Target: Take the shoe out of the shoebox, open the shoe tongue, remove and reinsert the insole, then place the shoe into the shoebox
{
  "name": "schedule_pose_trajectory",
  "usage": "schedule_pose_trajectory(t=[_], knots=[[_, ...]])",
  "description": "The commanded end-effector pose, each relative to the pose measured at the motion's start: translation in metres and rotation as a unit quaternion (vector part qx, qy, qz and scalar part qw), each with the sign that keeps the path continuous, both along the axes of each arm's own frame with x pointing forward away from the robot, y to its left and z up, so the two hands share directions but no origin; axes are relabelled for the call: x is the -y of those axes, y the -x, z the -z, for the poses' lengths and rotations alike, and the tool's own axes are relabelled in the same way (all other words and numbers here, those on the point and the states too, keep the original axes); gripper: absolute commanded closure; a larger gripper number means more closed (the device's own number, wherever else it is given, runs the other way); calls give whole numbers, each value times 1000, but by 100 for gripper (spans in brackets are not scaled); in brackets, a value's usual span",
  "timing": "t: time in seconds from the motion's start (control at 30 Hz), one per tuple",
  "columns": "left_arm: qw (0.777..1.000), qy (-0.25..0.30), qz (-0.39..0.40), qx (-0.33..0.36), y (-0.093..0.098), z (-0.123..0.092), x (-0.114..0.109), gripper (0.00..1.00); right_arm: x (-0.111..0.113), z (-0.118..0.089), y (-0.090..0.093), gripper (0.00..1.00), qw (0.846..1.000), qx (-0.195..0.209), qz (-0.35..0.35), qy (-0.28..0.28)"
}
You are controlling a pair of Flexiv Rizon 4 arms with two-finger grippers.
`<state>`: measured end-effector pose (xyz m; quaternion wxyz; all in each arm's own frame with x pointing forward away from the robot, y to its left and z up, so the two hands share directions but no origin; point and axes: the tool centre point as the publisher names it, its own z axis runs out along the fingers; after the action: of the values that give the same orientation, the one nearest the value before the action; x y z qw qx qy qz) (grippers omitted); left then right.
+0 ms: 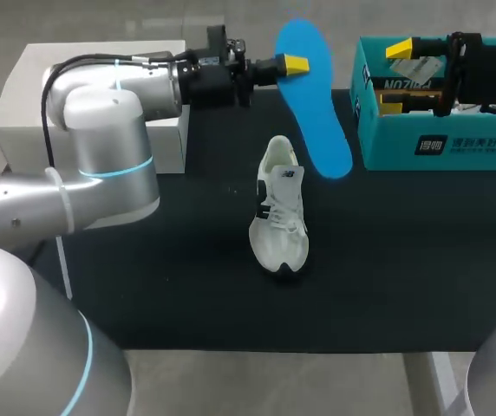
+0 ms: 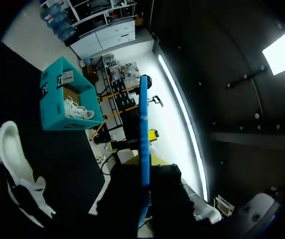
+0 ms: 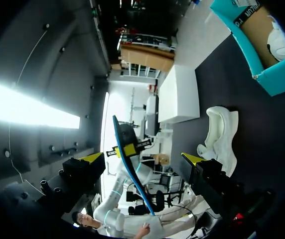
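Observation:
A white shoe [image 1: 280,205] lies on the black mat, its opening toward the back. My left gripper [image 1: 290,64] is shut on the blue insole [image 1: 315,100] and holds it in the air behind the shoe. In the left wrist view the insole [image 2: 144,129] stands edge-on between the fingers, with the shoe [image 2: 18,164] off to one side. The teal shoebox [image 1: 439,147] stands at the back right. My right gripper [image 1: 397,76] hangs open over the shoebox's left end with nothing in it. From the right wrist, the right gripper [image 3: 141,159] faces the insole [image 3: 132,174] and the shoe [image 3: 219,134].
A second white shoe [image 2: 77,109] lies inside the shoebox [image 2: 50,99]. A white box [image 1: 92,87] stands at the back left behind my left arm. The black mat [image 1: 404,260] covers the table's middle and front.

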<state>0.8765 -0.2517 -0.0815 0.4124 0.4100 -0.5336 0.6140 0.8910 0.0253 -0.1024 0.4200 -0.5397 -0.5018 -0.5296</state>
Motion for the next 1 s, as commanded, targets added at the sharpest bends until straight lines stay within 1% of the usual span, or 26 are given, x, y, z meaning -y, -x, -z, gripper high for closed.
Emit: schedule_pose_trajectory(t=[0.03, 0.63, 0.67, 0.8, 0.83, 0.87, 0.93, 1.0], knots=[[999, -22, 32, -29, -5, 0, 3, 100, -1, 0, 0, 0, 1000, 0, 1, 1], [999, -22, 32, -29, -5, 0, 3, 100, -1, 0, 0, 0, 1000, 0, 1, 1], [998, -1, 34, -48, -8, 4, 3, 100, -1, 0, 0, 0, 1000, 0, 1, 1], [997, -9, 64, -44, -18, 11, 7, 100, -1, 0, 0, 0, 1000, 0, 1, 1], [997, -7, 62, -42, -20, 12, 8, 100, -1, -1, 0, 0, 1000, -1, 10, 13], [997, -16, 64, -32, -22, 14, 9, 100, -2, -4, 0, 0, 999, -4, 19, 34], [997, -15, 75, -28, -24, 17, 11, 100, -6, -10, 2, 0, 995, -7, 34, 92], [996, -19, 89, -20, -26, 19, 11, 100, -10, -19, 3, 0, 985, -7, 55, 162]])
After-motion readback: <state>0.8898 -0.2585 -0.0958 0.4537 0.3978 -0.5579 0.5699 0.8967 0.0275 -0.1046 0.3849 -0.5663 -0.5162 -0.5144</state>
